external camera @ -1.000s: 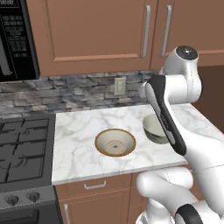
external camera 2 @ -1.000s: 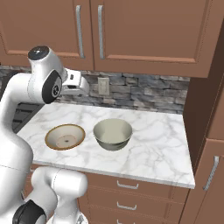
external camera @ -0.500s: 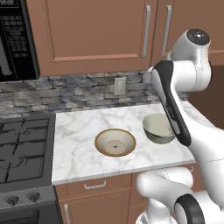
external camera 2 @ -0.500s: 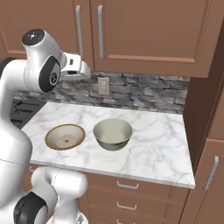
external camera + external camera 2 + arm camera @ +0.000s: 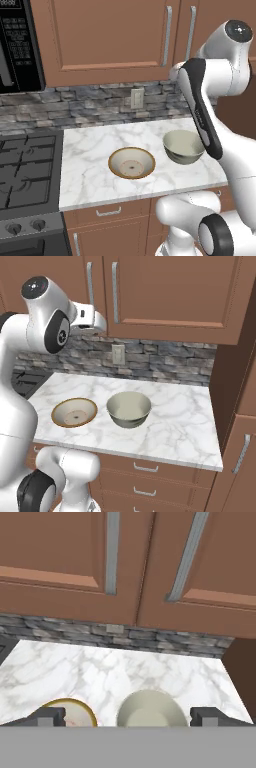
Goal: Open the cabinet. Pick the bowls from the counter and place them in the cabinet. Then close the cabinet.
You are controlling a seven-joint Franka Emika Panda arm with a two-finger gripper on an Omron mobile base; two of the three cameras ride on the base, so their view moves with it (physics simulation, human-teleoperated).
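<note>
I see the brown cabinet [image 5: 115, 40] with both doors shut. On the marble tabletop [image 5: 90, 165] sit the shallow cream bowl [image 5: 132, 162] and the deeper grey-green bowl [image 5: 183, 147], upright, just beside each other.

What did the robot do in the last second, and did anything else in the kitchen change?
The arm lifted its open, empty gripper from above the counter to the closed cabinet doors. Both bowls, the cream bowl and the grey-green bowl, stayed put.
</note>
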